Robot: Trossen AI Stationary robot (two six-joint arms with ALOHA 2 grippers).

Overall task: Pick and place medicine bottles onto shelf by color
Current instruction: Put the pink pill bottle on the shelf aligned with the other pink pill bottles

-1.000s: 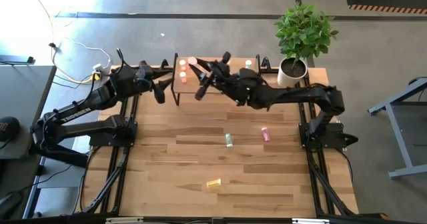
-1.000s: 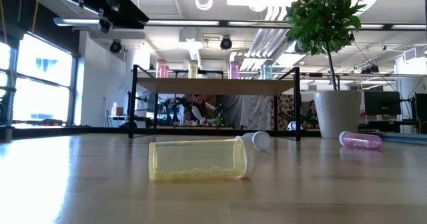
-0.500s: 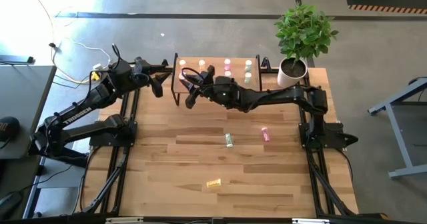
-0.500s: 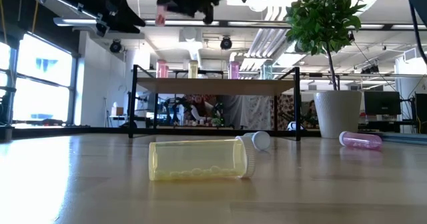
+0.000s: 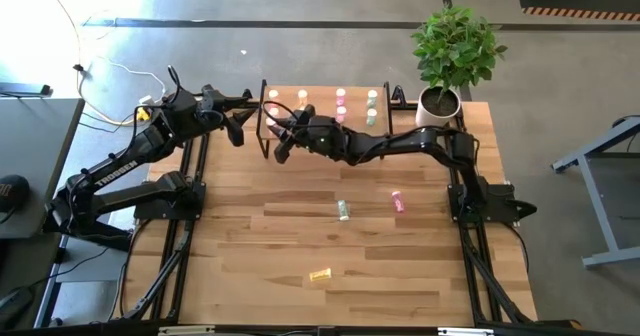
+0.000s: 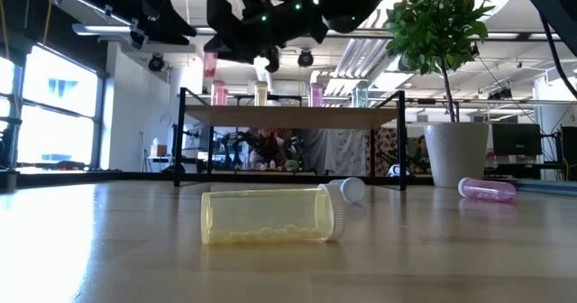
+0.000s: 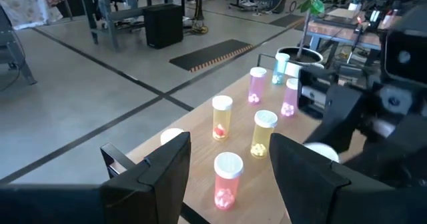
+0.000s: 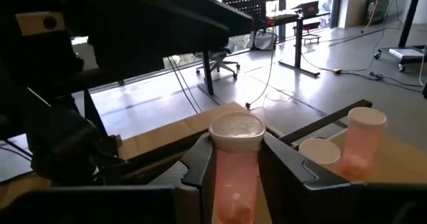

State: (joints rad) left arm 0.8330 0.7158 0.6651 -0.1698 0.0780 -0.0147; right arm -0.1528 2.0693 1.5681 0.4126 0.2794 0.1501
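The shelf (image 5: 300,126) stands at the table's far edge with several small bottles upright on it, among them a red one (image 7: 228,181), yellow ones (image 7: 222,117) and pink ones (image 7: 257,85). My right gripper (image 5: 280,134) hangs over the shelf's left end, shut on a reddish-pink bottle (image 8: 235,181) with a white cap. My left gripper (image 5: 240,126) waits open in the air just left of the shelf. Three bottles lie on their sides on the tabletop: pale green (image 5: 344,210), pink (image 5: 399,201) and yellow (image 5: 320,274). My right gripper pinches the bottle's body (image 8: 233,184) just below the white cap (image 8: 237,132), one finger (image 8: 200,164) on each side. The fingers reach in about level from the table's right side. The bottle stands upright, lifted clear (image 6: 210,64), a little above the bottles on the shelf.
A white pot with a green plant (image 5: 440,104) stands at the table's far right corner. Two red-orange bottles (image 8: 363,141) stand on the shelf close beside the held one. The yellow bottle (image 6: 270,215) lies nearest the front edge.
My right gripper has come down and gone toward the table's left edge with the bottle still in its hold. It now hangs low over the shelf's left end, where a second ago it was higher and nearer the shelf's middle.
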